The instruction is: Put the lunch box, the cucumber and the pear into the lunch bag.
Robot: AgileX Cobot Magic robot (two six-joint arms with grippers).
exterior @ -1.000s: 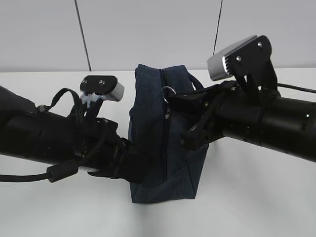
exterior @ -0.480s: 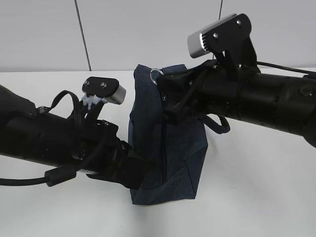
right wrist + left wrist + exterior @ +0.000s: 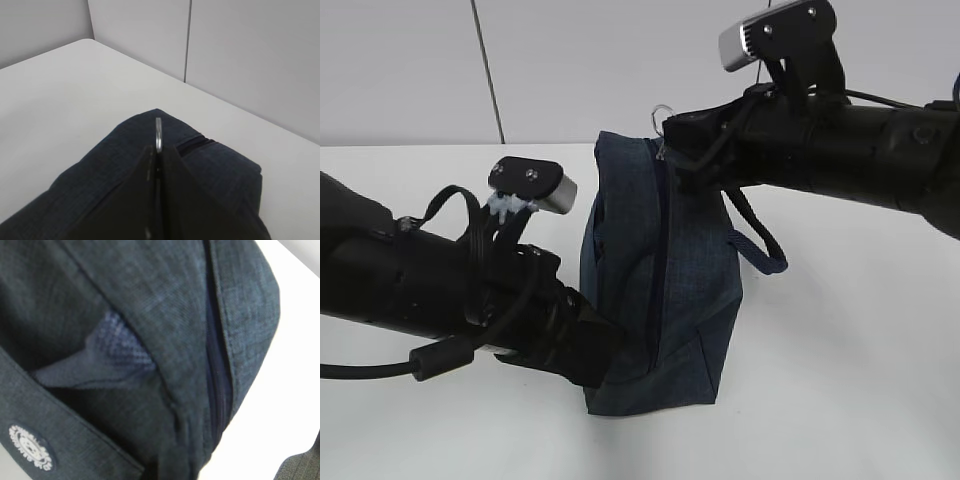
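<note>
The navy lunch bag (image 3: 660,290) stands upright on the white table, its zipper (image 3: 660,260) shut down the front. My right gripper (image 3: 672,135) is at the bag's top edge, shut on the metal ring pull (image 3: 664,108); in the right wrist view the ring (image 3: 158,132) sticks up from between the closed jaws of the right gripper (image 3: 159,149). My left gripper (image 3: 598,350) presses into the bag's lower left side and pinches its fabric. The left wrist view shows mostly bag fabric (image 3: 150,315) and zipper (image 3: 217,365). The lunch box, cucumber and pear are out of view.
The bag's loop handle (image 3: 755,245) hangs down on its right side. A grey panelled wall (image 3: 620,60) runs behind the table. A white round emblem (image 3: 30,447) sits on a bag strap.
My right gripper has risen with the ring pull from the bag's mid-front to its top edge. The loop handle has dropped free on the right. The left arm stayed put.
</note>
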